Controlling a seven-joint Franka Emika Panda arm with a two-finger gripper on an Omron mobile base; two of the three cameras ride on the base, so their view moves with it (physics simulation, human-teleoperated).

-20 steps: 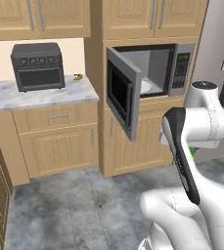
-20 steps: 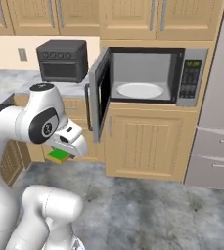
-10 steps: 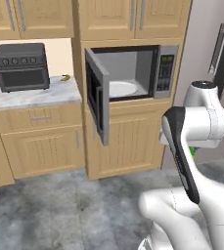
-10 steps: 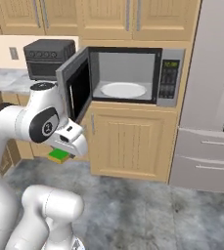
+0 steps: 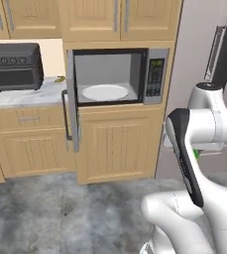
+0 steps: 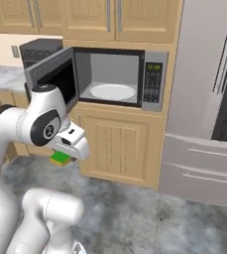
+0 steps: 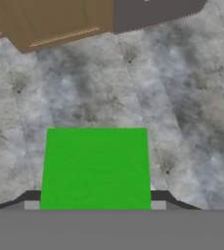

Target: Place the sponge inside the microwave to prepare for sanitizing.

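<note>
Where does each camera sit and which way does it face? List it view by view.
Left base view: behind the arm, on its left, facing the open microwave and toaster oven; the white arm rises lower right.
Right base view: behind, on its right, facing the same microwave and the fridge; the arm rises lower left, with the sponge under the hand.
Hand view: on the hand, looking down at the floor; the sponge sits between the fingertips.
Both base views share the microwave and its plate.

Microwave (image 5: pixel 112 77) door (image 5: pixel 71 101) swung wide; cavity free above white plate (image 5: pixel 105 92).
</note>
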